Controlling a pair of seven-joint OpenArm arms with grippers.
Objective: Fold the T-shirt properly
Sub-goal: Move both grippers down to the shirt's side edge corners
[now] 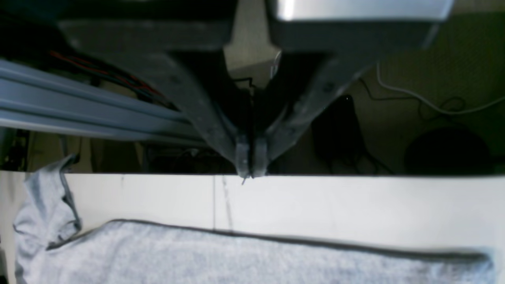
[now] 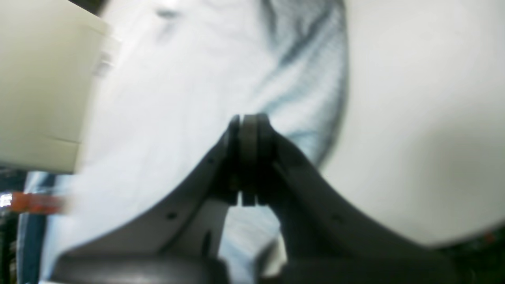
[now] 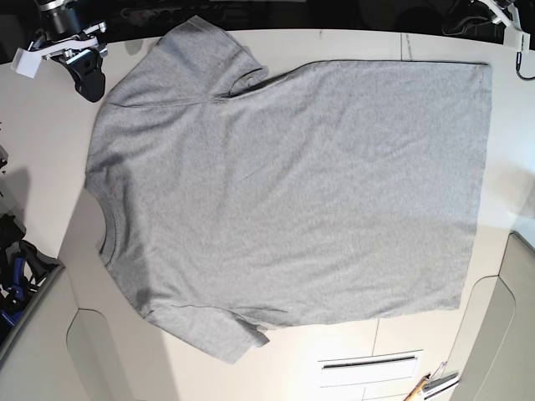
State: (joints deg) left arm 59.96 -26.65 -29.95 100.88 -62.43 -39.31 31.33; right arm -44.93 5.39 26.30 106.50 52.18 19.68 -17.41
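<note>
The grey T-shirt (image 3: 292, 192) lies spread flat on the white table (image 3: 38, 134), plain side up, with the neck at the left and the hem at the right. My right gripper (image 3: 89, 82) is shut and empty, just left of the far sleeve (image 3: 196, 58). In the right wrist view its shut fingertips (image 2: 248, 120) hover over blurred grey cloth (image 2: 177, 98). My left gripper (image 1: 250, 173) is shut and empty at the table's far edge, apart from the shirt's side (image 1: 256, 256). In the base view only a bit of that arm (image 3: 510, 21) shows at the top right.
White panels and a slotted drawer front (image 3: 368, 363) lie along the near side, with small tools (image 3: 430, 386) at the bottom edge. Blue and black gear (image 3: 15, 280) sits at the left edge. Beyond the far table edge are an aluminium rail (image 1: 79, 106) and floor cables (image 1: 426, 102).
</note>
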